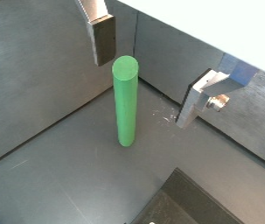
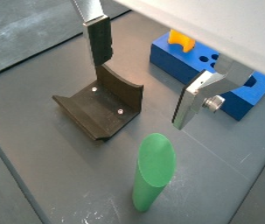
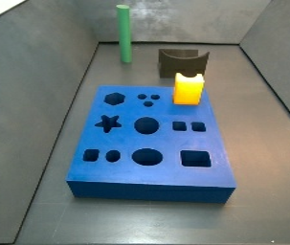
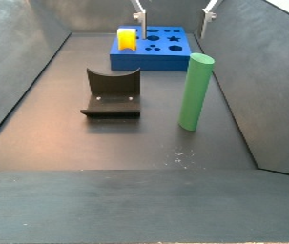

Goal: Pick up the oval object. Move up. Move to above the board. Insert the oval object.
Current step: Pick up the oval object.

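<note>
The oval object is a slim green peg standing upright on the grey floor, close to a side wall and far from the board in a side view. My gripper hangs open well above it, and the peg's rounded top shows below and between the silver fingers. Nothing is held. The peg lies off the jaw line here, below my gripper. The board is a thick blue block with shaped cut-outs. In one side view only the fingertips of my gripper show at the frame's upper edge.
A yellow block stands in the board's far edge. The dark fixture with its curved bracket sits on the floor beside the peg. Grey walls enclose the floor on all sides.
</note>
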Available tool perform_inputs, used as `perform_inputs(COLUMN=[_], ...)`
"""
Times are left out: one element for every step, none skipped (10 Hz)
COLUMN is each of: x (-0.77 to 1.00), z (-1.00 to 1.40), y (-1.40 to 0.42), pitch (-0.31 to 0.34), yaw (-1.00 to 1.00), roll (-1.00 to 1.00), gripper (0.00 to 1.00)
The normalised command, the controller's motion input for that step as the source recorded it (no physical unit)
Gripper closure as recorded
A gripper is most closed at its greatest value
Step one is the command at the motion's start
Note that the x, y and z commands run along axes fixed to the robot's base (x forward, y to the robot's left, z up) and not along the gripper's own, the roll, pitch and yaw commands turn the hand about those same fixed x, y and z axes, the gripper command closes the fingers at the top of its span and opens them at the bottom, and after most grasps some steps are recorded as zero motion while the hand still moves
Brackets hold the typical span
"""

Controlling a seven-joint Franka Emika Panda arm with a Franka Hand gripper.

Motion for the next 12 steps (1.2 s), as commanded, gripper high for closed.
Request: perform_inputs(x=[-0.07, -0.57, -0.71, -0.81, -0.89, -0.76, -0.32, -0.08, 0.00, 0.00, 0.00, 0.00], z=[0.00, -0.18, -0.30, -0.35, -0.40, -0.45, -0.44, -0.48, -0.34, 0.00, 0.00, 0.00], y=[0.39, 0.41, 0.39, 0.23, 0.02, 0.00, 0.00, 0.00, 0.00, 0.00, 0.00, 0.00], pitch=[-0.049, -0.029, -0.073, -0.100, -0.091, -0.076, -0.130, -0.144, -0.136, 0.000, 0.000, 0.000], yaw=[0.20, 0.15, 0.16, 0.14, 0.25, 0.45, 0.72, 0.77, 0.63, 0.00, 0.00, 0.00], roll=[-0.05, 0.00, 0.00, 0.02, 0.11, 0.15, 0.02, 0.00, 0.00, 0.01, 0.00, 0.01], gripper=[0.00, 0.00, 0.00, 0.00, 0.00, 0.00, 0.00, 0.00, 0.00, 0.00, 1.00, 1.00])
